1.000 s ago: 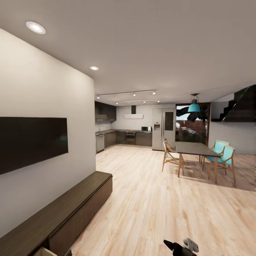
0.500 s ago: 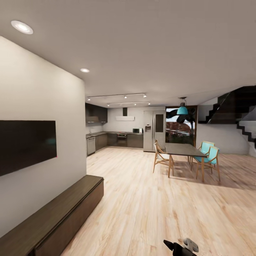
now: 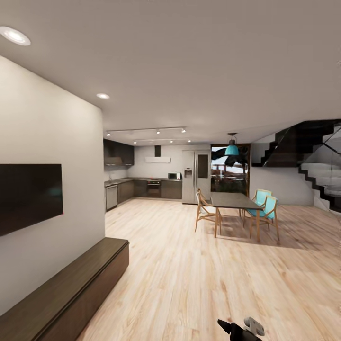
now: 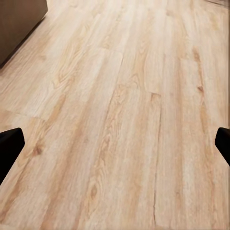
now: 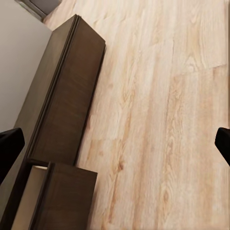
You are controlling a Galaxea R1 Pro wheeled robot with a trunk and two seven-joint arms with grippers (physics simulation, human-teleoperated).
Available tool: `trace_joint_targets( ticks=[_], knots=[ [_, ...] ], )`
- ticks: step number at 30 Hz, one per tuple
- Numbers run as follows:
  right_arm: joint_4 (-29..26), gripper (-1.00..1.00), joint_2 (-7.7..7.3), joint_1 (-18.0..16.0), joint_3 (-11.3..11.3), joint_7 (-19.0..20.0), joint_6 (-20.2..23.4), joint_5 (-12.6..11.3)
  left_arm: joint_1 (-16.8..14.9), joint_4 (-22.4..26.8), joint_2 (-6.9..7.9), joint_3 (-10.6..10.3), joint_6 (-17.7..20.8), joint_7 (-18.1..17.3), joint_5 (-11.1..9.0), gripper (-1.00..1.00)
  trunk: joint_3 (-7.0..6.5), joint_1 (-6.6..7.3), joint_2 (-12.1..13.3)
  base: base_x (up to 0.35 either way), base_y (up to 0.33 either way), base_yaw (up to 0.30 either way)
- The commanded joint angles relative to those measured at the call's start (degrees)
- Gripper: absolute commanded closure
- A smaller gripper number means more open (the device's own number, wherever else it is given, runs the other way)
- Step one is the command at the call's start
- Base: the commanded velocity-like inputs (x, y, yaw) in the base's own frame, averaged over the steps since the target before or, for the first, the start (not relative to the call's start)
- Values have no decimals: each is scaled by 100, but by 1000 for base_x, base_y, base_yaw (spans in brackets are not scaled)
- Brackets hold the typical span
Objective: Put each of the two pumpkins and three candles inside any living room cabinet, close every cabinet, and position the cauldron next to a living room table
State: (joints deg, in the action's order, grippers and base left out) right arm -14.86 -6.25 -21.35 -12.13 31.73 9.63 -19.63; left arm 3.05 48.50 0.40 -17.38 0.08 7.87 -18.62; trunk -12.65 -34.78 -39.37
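Your head camera looks down a long open room with a pale wood floor (image 3: 199, 284). The cabinet (image 3: 71, 293), long, low and dark brown, runs along the white wall at your left, under a black wall-mounted screen (image 3: 28, 196). The stretch of front panel you see there sits flush. From the right wrist camera the cabinet (image 5: 67, 100) appears from above, and one drawer section (image 5: 48, 196) stands pulled out from the rest, its pale inside wall showing; what lies in it you cannot tell.

Far ahead, a dark dining table (image 3: 234, 201) stands with wooden chairs, two of them teal (image 3: 265, 208), under a teal pendant lamp (image 3: 231, 149). Behind it are the kitchen units (image 3: 142, 187), a steel fridge (image 3: 195, 176) and, off to the right, a black staircase (image 3: 308, 161).

The fingers (image 4: 10, 148) of your left gripper (image 4: 115, 153) show as two dark tips at opposite edges of its wrist view, spread wide, with nothing but bare floor between them. The right gripper (image 5: 115, 148) reads the same: fingers (image 5: 9, 146) far apart, holding nothing, over the floor beside the cabinet. A dark piece of your right arm (image 3: 239, 329) pokes in at the bottom edge of the head view.
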Motion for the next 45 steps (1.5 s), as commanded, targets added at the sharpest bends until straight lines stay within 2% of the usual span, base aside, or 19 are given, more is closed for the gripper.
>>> trace_joint_targets(
  ticks=[1,20,29,45],
  knots=[
    [-3,-100,1,0,-19,17,57,-52,3,10,4,-20,1,40,-45,-100,-23,21,41,0,0,-124],
    [-8,-100,-8,0,-26,30,65,-58,3,10,4,-20,1,39,-45,-100,-387,438,803,0,0,-38],
    [-8,-100,-8,0,-27,87,65,-58,3,17,6,-25,1,38,-60,-100,-409,438,803,0,0,-50],
    [-8,-100,-11,0,-27,96,65,-58,3,37,8,-29,1,37,-72,-100,-522,438,803,5,0,-203]
  ],
)
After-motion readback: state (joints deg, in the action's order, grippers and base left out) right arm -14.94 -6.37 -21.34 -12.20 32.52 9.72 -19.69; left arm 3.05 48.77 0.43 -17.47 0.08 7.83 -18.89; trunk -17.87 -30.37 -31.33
